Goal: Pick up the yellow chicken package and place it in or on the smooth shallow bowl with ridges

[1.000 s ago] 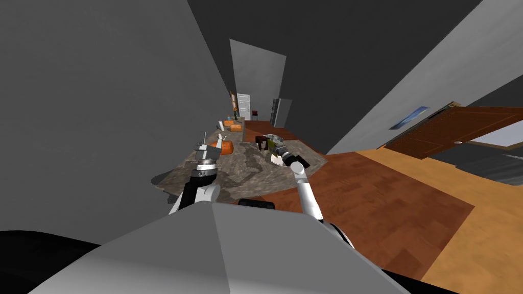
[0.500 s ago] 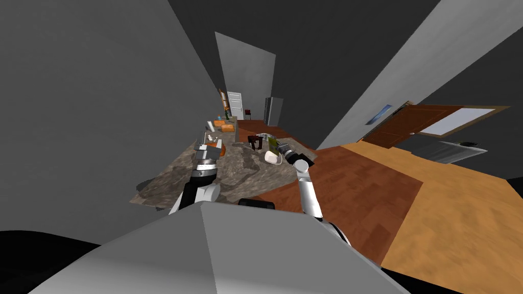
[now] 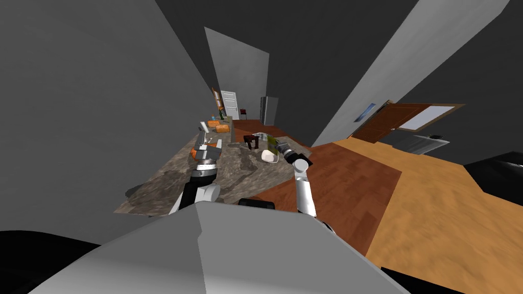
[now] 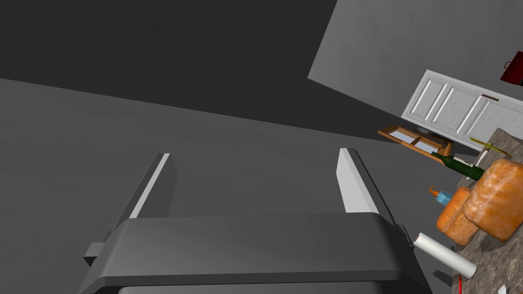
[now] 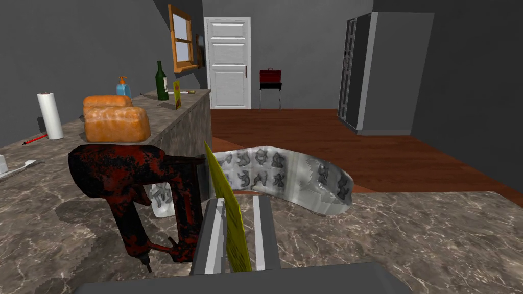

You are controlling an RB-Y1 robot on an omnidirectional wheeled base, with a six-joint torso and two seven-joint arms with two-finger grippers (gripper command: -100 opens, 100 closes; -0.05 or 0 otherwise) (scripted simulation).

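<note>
The right gripper (image 5: 239,201) holds the yellow package (image 5: 229,209) on edge above the marbled desk (image 5: 408,229), its fingers (image 5: 264,229) pinched narrowly on the thin sheet's lower part. In the head view a white bowl (image 3: 269,155) sits just below that hand, near the desk's edge. The left gripper (image 4: 253,178) hangs empty, fingers spread wide. Likely risks: released upright, the package could topple over the shallow rim onto the desk. A sideways move could clip the red and black tool (image 5: 133,184) just beside the fingers. The patterned grey dish (image 5: 296,176) beyond might be mistaken for the target.
</note>
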